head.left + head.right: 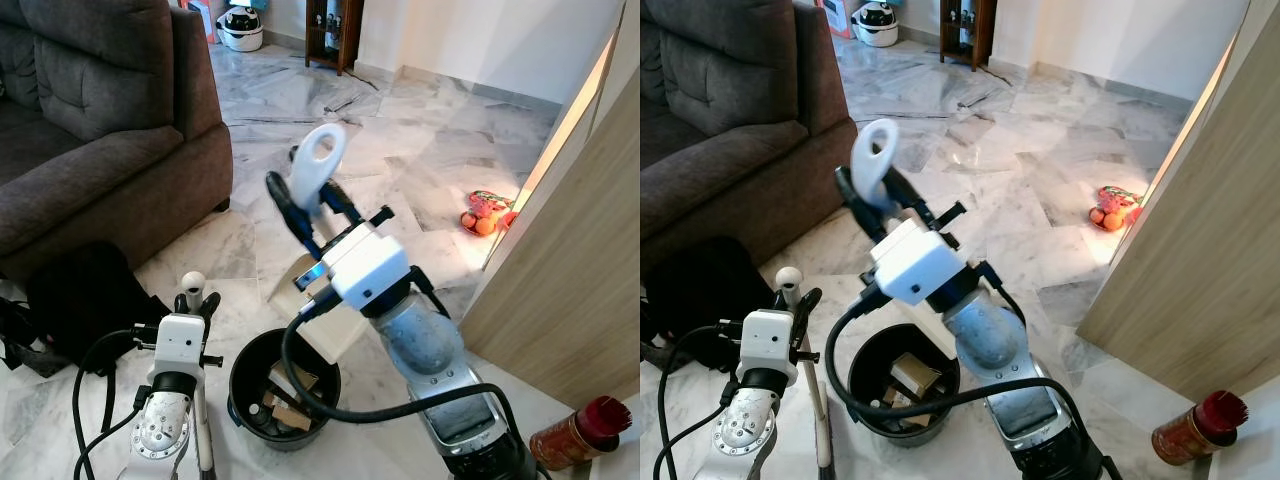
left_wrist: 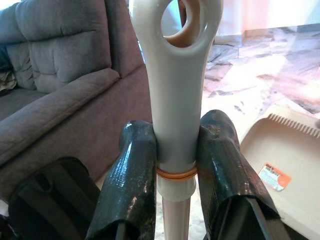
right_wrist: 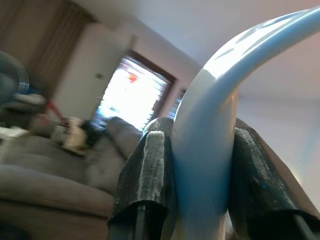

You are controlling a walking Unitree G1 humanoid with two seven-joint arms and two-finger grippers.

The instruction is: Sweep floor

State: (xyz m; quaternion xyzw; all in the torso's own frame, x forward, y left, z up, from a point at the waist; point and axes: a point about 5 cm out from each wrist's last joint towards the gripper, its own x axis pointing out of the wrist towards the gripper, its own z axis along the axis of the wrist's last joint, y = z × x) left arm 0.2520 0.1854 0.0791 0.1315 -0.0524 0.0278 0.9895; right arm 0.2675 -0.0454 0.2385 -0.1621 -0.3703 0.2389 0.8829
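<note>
Between left gripper (image 2: pixel 175 185) fingers: broom handle (image 2: pixel 175 100).

My head views are bright and sharp; daylight spills across the marble floor (image 1: pixel 420 170) with glare beside the wooden panel (image 1: pixel 590 260). The sofa (image 1: pixel 90 130) side sits dim. My right wrist view is soft, its window (image 3: pixel 127 95) blown out.

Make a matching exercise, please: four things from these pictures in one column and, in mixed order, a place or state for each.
Things:
1. black bin
2. dustpan handle
3. red-capped jar
4. broom handle

Places or states:
A. held in the left gripper
B. on the floor by the wooden panel
C. holds cardboard scraps
D. held in the right gripper

Pairs: 1-C, 2-D, 3-B, 4-A
</note>
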